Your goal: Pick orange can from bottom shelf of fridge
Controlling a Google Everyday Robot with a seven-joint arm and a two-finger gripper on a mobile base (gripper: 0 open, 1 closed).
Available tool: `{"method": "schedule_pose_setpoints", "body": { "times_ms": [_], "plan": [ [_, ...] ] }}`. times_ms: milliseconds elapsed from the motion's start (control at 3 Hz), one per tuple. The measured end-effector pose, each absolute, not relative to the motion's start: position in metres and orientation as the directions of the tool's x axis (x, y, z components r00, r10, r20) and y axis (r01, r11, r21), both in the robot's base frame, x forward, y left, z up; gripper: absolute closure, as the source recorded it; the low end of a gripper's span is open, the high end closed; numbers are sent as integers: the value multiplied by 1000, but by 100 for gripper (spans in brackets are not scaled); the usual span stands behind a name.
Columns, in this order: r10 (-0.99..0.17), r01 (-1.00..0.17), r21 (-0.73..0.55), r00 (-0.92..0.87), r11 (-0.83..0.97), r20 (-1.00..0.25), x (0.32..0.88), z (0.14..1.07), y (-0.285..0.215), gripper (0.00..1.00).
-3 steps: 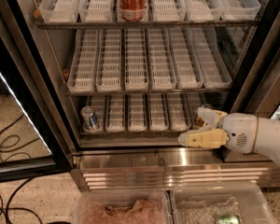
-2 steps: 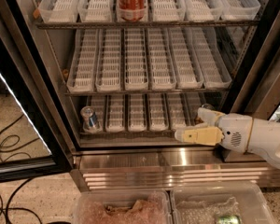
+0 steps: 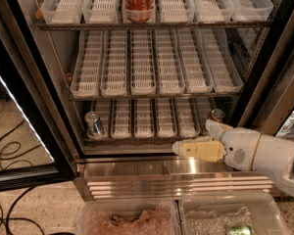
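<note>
End effector [image 3: 193, 136] open and empty. I see the orange can [image 3: 217, 115] upright just behind-right of it, at the right end of the bottom shelf [image 3: 144, 119]. Blue-silver can [image 3: 94, 125] far left.

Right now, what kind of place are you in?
Probably a shop or office snack corner: a display fridge with white tray racks, a red cola can up top, an orange can on the bottom shelf. My open hand is by that can.
</note>
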State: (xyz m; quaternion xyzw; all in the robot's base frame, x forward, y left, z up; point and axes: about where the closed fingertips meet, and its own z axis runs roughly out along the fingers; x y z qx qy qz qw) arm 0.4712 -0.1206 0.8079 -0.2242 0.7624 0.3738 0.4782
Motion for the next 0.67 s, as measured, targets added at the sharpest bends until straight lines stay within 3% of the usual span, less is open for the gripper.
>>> {"method": "schedule_pose_setpoints", "body": {
  "times_ms": [333,667],
  "plan": [
    [5,-618,367,-507,695,-862,445,785,-79,0],
    [-8,-577,357,-533,734,-846,440,759,-79,0]
  ]
}}
